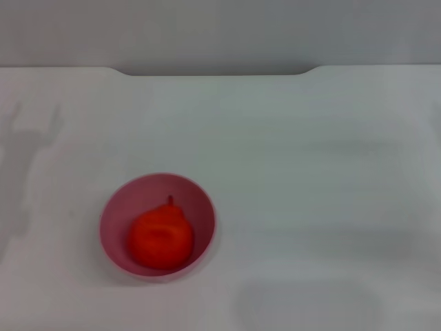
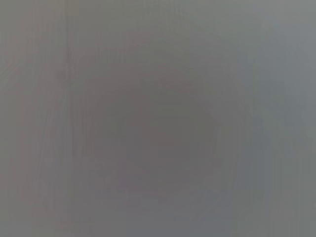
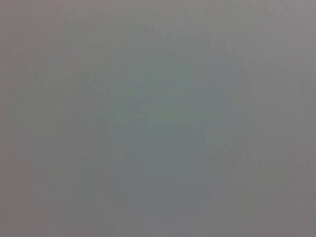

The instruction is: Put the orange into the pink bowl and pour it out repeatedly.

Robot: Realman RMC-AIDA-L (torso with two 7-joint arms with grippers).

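Observation:
The pink bowl (image 1: 157, 225) stands upright on the white table, left of centre and toward the front. The orange (image 1: 160, 236) lies inside it, red-orange with its small dark stem pointing to the far side. Neither gripper shows in the head view. Both wrist views show only a plain grey surface, with no fingers, bowl or fruit in them.
The white table (image 1: 310, 172) spreads around the bowl. Its far edge runs across the top with a shallow notch in the middle (image 1: 213, 71). A faint arm-like shadow (image 1: 24, 152) falls on the table at the far left.

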